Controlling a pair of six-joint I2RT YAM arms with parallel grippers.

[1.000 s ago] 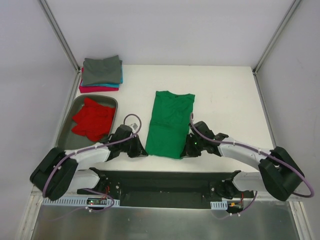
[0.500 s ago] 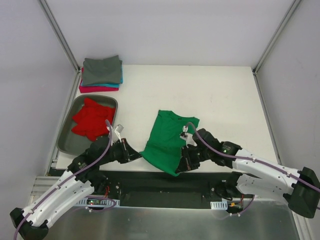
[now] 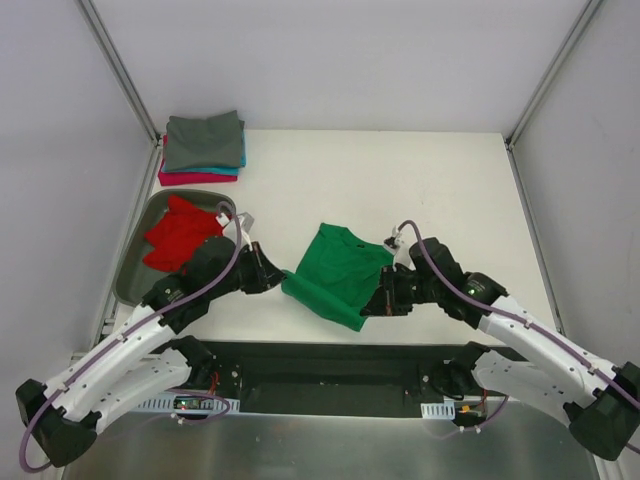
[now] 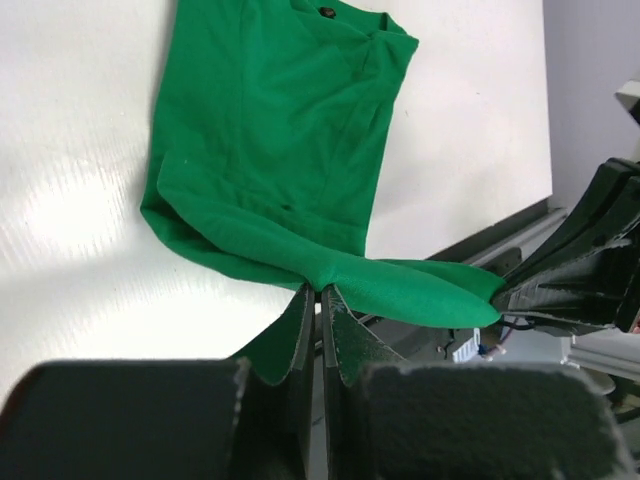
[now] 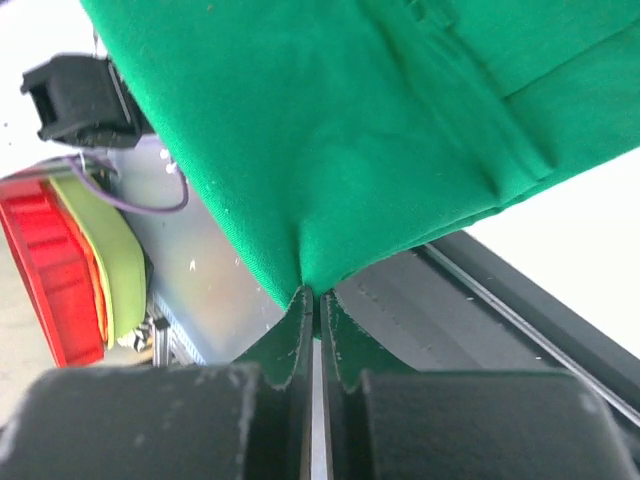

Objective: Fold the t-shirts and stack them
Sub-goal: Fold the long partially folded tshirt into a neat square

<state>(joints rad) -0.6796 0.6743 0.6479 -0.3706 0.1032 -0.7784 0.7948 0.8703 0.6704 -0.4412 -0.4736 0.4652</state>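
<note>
The green t-shirt (image 3: 338,272) lies near the table's front, its collar end (image 4: 330,30) flat on the table and its hem end raised. My left gripper (image 3: 278,280) is shut on the hem's left corner (image 4: 322,282). At the other corner (image 5: 312,285), my right gripper (image 3: 372,305) is shut on the hem too. Between the two grips the hem hangs as a slack fold (image 4: 420,290). A crumpled red t-shirt (image 3: 180,232) lies in the grey tray (image 3: 130,285). Folded grey, teal and pink t-shirts (image 3: 203,145) are stacked at the back left.
The tray sits at the table's left edge, just left of my left arm (image 3: 150,320). Below the raised hem runs the black base rail (image 3: 330,365) at the table's front edge. White table (image 3: 450,190) stretches behind and right of the green shirt.
Both grippers have lifted the green shirt's hem off the table and raised it. The shirt, flat and long a second ago, now looks shorter and bunched, its collar end nearer the front.
</note>
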